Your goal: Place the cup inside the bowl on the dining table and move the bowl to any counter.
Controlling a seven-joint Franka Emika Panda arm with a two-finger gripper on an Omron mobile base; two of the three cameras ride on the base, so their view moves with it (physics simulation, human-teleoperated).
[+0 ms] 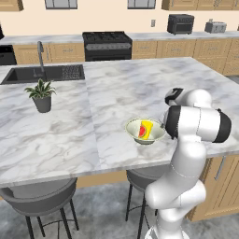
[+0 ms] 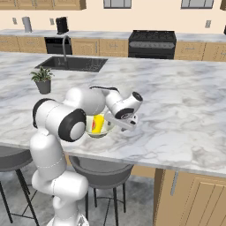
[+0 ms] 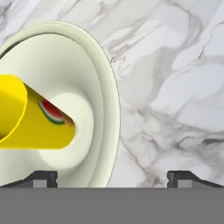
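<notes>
Hovering: the gripper (image 3: 112, 177) hung just over the bowl's rim, its jaws spread wide and holding nothing; one fingertip sat over the bowl's inside, the other over bare marble.
Bowl: a wide, shallow, pale cream-green bowl (image 1: 134, 126) stood upright near the front edge of the dining table (image 1: 116, 88), above a grey stool (image 1: 144, 176).
Cup: the small yellow cup (image 1: 147, 129) with a red patch lay tilted inside the bowl, leaning on its inner wall.
Handling: the bowl looked stiff, smooth and probably slippery, and light enough for one gripper. The thin rim (image 3: 114, 118) seemed the best place to grip, one finger inside and one outside.
Risk: the loose cup would likely slide or roll if the bowl tipped, so a level carry seemed wise.
Elsewhere: a potted plant (image 1: 42, 95) stood well apart, near the sink (image 1: 44, 73).
</notes>
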